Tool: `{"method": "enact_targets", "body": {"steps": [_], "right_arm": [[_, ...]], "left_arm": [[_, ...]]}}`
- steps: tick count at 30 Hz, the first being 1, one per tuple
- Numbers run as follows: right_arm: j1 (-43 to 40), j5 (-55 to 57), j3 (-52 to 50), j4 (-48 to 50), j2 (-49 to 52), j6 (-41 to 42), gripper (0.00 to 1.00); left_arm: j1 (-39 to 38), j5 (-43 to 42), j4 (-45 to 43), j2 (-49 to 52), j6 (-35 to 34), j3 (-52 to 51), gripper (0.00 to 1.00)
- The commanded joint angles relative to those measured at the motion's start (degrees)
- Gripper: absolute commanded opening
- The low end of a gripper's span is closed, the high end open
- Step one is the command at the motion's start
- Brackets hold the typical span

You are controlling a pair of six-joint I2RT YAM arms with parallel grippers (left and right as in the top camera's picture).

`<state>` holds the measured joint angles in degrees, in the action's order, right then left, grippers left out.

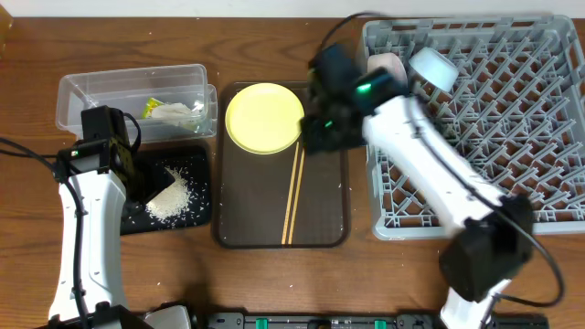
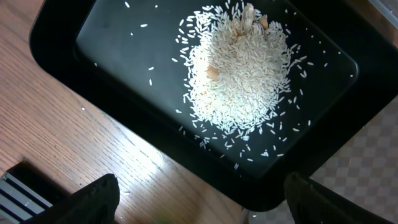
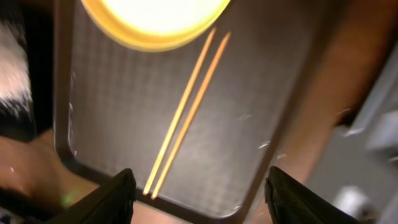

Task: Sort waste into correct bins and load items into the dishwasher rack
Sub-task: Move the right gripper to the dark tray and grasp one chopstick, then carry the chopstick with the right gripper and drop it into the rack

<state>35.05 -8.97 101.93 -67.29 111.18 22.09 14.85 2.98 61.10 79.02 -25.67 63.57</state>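
A yellow plate [image 1: 265, 117] and a pair of wooden chopsticks [image 1: 293, 196] lie on the brown serving tray. Both also show in the right wrist view, the plate [image 3: 155, 18] and the chopsticks [image 3: 186, 106]. My right gripper [image 1: 322, 132] [image 3: 199, 199] is open and empty above the tray, next to the plate's right edge. A heap of white rice [image 1: 170, 196] [image 2: 239, 68] lies in the black tray [image 1: 196, 174] [image 2: 93, 56]. My left gripper [image 1: 144, 178] [image 2: 199, 205] is open and empty above that tray. The clear tub [image 1: 91, 96] holds the green-and-orange wrapper [image 1: 152, 107] and the white tissue [image 1: 175, 113]. Two pale bowls [image 1: 432, 68] [image 1: 386, 66] sit in the grey rack [image 1: 512, 128].
The brown serving tray [image 1: 324, 210] lies between the black tray and the rack. My right arm reaches from the front right across the rack's left side. A few rice grains are scattered on the wood beside the black tray.
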Motion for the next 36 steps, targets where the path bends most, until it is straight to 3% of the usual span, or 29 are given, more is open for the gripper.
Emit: {"method": "enact_targets", "body": {"steps": [1, 9, 36], "right_arm": [[3.26, 2.97, -0.07, -1.20, 3.58, 7.26, 0.63], [7.93, 4.92, -0.07, -1.77, 12.46, 15.08, 0.59], [9.29, 6.71, -1.31, -1.73, 20.24, 17.77, 0.57]], "left_arm": [[0.24, 0.26, 0.11, -0.42, -0.15, 0.42, 0.88], [0.24, 0.26, 0.11, -0.42, -0.15, 0.42, 0.88], [0.24, 0.26, 0.13, -0.42, -0.15, 0.42, 0.88]]}}
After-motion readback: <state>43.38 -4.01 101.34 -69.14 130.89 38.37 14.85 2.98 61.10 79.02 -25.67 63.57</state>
